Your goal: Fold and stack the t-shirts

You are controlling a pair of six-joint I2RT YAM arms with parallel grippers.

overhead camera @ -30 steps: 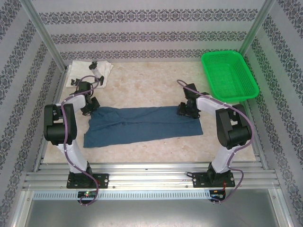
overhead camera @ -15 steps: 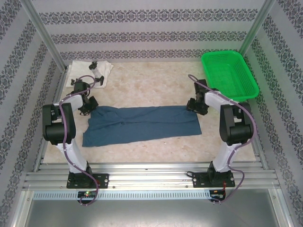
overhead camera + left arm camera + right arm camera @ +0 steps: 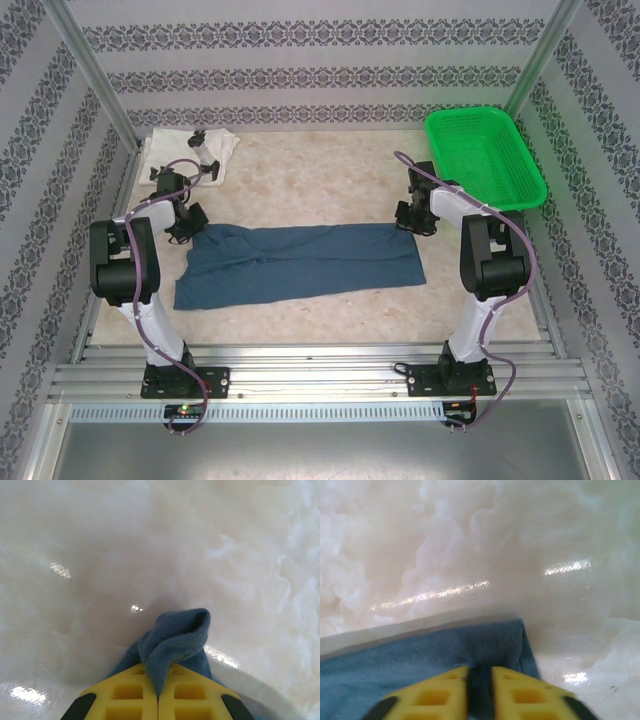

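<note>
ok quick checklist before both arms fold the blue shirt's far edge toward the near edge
1. left gripper shut on the dark blue shirt, far corner: ok
2. right gripper on the other far corner, cloth between its fingers: ok
3. shirt lying flat: not ok, creases left of centre
4. white shirt out of the fold path: ok
5. green basket apart from the right gripper: ok

The spread shirt (image 3: 300, 262) is plain blue-teal, the folded shirt (image 3: 226, 146) white with dark marks, the mesh basket (image 3: 482, 160) bright green.
</note>
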